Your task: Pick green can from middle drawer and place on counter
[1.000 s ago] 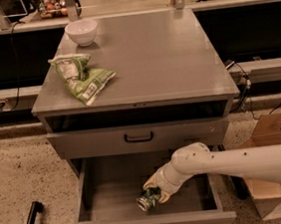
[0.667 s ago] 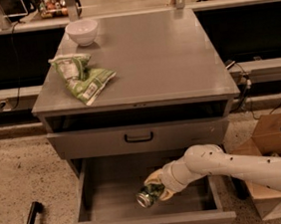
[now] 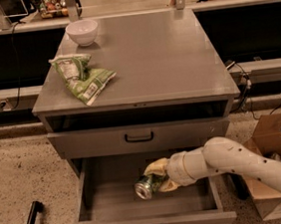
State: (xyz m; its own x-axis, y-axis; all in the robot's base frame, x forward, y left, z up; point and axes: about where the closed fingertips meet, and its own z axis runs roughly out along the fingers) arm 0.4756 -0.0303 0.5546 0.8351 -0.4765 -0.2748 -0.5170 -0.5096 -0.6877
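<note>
The green can (image 3: 144,187) lies on its side with its silver end facing left, inside the open middle drawer (image 3: 83,196). My gripper (image 3: 158,176) reaches in from the right on a white arm, and its yellowish fingers are shut around the can's right part. The can looks held slightly above the drawer's grey floor. The counter (image 3: 164,56) is the flat grey cabinet top above.
A green-and-white snack bag (image 3: 83,78) and a white bowl (image 3: 82,32) sit on the counter's left side. A closed drawer front (image 3: 139,136) is just above the open drawer. A cardboard box (image 3: 276,142) stands on the floor at the right.
The gripper has kept hold of the can, and the can has risen slightly and shifted a little toward the drawer's back. The arm has moved higher.
</note>
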